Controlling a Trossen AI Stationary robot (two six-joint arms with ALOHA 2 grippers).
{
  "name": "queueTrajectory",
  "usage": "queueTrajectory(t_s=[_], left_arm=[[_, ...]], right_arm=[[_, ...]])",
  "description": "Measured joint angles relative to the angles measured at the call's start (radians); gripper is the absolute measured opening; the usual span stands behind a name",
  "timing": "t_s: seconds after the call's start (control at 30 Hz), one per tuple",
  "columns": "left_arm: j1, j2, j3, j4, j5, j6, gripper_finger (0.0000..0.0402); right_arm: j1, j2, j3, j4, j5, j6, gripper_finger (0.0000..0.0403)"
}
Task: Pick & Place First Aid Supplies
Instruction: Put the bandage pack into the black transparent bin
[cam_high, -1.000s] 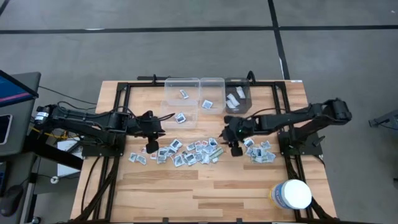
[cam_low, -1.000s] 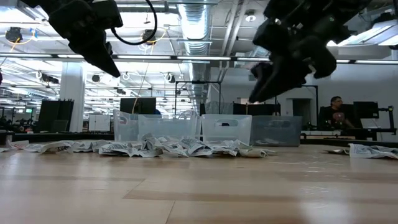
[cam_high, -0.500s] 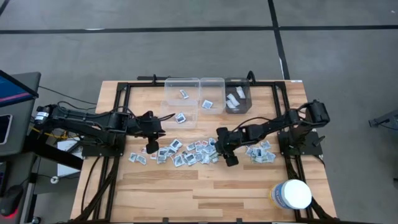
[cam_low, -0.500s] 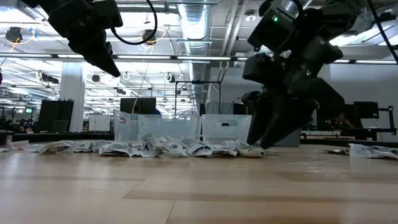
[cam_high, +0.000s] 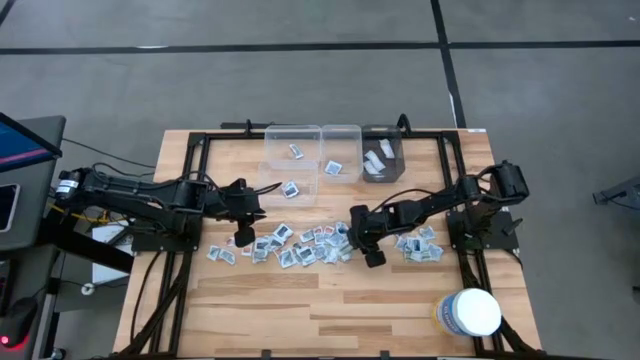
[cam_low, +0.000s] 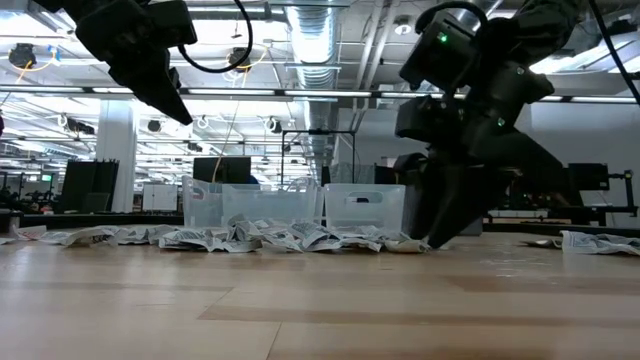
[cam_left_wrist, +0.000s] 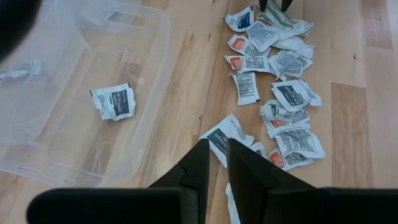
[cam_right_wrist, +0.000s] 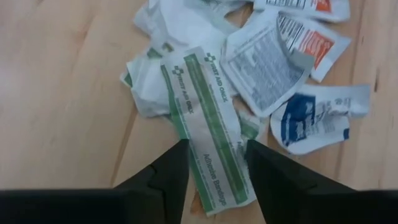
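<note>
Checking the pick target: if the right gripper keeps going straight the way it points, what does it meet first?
Most likely the long green-striped bandage wrapper, lying between the open fingers of the right gripper at the edge of the packet pile, with the table just beneath.

From above, a wooden table (cam_high: 330, 300) carries a scatter of small packets (cam_high: 300, 245) across its middle. At twelve o'clock from them stand three bins (cam_high: 335, 152), each with a few packets inside. The left gripper (cam_high: 243, 238) hovers at the scatter's nine o'clock end; the right gripper (cam_high: 368, 250) sits low at its three o'clock end. A white round tub (cam_high: 468, 313) stands toward five o'clock
</note>
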Motion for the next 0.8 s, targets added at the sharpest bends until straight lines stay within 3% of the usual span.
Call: queueTrajectory(t_s=[0.8], left_arm=[[0.0,0.0,0.0,-0.003,0.002,0.0,0.0056]], right_arm=[[0.0,-0.036,0.0,-0.036,0.007,0.001,0.0005]])
